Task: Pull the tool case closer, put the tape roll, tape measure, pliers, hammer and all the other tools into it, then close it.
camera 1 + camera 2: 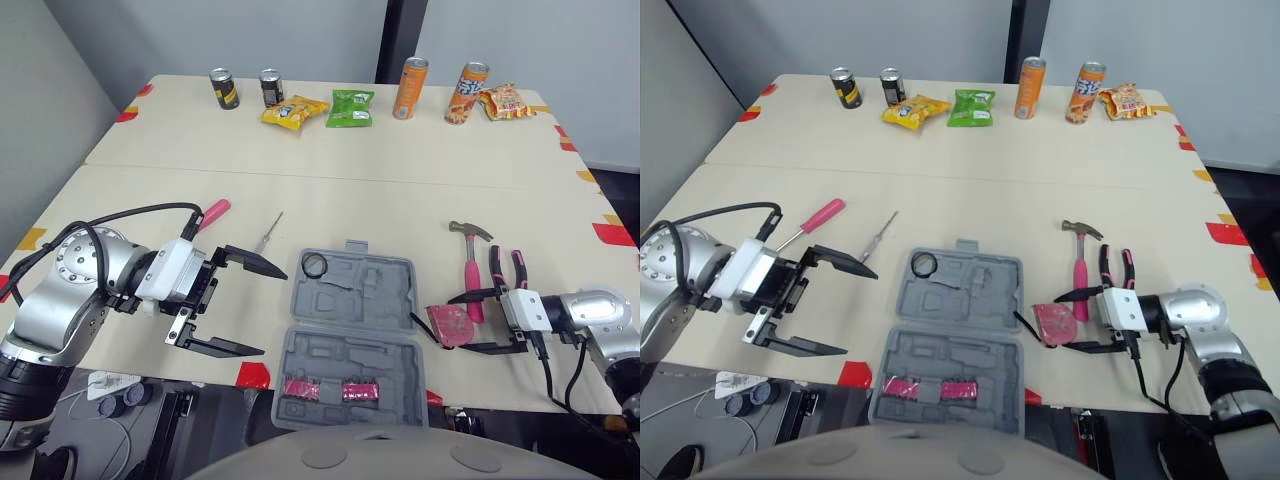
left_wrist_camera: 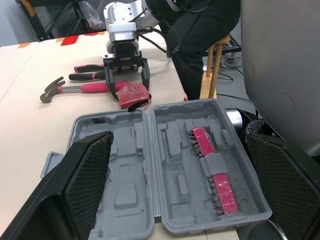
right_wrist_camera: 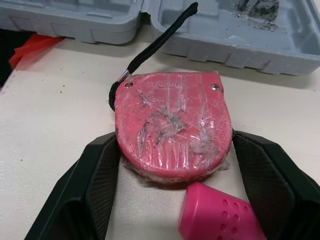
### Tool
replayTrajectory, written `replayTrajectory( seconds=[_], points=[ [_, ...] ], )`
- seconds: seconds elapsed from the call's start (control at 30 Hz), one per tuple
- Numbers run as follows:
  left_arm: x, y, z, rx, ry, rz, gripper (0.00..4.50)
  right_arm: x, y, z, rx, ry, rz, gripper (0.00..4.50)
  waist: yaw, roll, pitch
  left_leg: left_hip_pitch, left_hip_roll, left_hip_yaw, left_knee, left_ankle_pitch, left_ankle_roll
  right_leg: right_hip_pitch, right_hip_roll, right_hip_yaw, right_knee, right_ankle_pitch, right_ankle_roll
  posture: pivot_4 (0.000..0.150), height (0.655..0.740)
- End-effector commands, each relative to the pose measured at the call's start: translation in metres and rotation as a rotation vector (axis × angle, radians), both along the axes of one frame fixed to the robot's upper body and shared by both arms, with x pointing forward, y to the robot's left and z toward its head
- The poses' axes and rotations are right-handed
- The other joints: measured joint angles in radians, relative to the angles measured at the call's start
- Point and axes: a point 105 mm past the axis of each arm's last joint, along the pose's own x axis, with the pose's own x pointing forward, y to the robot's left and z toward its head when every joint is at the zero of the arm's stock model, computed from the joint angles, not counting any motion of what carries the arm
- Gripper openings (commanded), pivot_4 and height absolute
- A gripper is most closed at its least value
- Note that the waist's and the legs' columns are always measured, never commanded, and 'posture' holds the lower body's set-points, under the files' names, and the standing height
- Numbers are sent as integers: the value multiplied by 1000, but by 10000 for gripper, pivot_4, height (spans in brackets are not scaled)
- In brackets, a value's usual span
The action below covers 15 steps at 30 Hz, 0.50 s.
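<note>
The right gripper (image 1: 465,322) is closed, its fingers clamping the pink tape measure (image 3: 172,127). The tape measure lies on the worktop (image 1: 400,200) just beside the open tool case (image 1: 385,300), with the hammer (image 1: 470,270) and pliers (image 1: 505,268) close behind. The left gripper (image 1: 268,310) is spread wide and empty, left of the case.

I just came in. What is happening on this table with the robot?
A two-armed robot is packing tools into a grey tool case, which lies open on the table. The right tool is clamped on the pink tape measure, just beside the case's right edge. The left tool hovers open at the case's left side, holding nothing. The hammer and pliers lie on the table outside the case.
</note>
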Motion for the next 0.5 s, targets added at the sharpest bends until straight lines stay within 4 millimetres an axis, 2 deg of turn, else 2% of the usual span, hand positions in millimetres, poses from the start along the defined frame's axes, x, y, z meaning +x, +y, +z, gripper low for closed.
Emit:
replayTrajectory(
  seconds=[0.03, 0.17, 0.3, 0.5],
  points=[
    [-2, 1, 6, -14, -30, -5, 45000, -2, -5, 26, 9, -29, 35, 30631, 3, 0, 1, 0, 0, 0, 0, 0, 0, 0, 0, 0, 0, 0, 0, 1500, 7400],
    [-1, 1, 8, -38, -26, 20, 45000, -2, -3, 48, 35, -47, 16, 30631, 6, 0, 1, 0, 0, 0, -1, 0, 0, 0, 0, 0, -2, 0, 0, 1500, 7400],
    [3, 2, 10, -67, -20, 65, 45000, 5, 8, 72, 61, -84, -21, 30631, 6, 0, 1, 1, 0, 0, -2, 0, 0, -1, 0, 0, -2, 0, 0, 1500, 7400],
    [10, 9, 8, -72, -23, 126, 45000, 15, 32, 88, -22, -93, -79, 30631, 11, 0, 2, 1, 0, 0, -2, 0, 0, -1, 0, 0, -2, 0, 0, 1500, 7400]
  ],
)
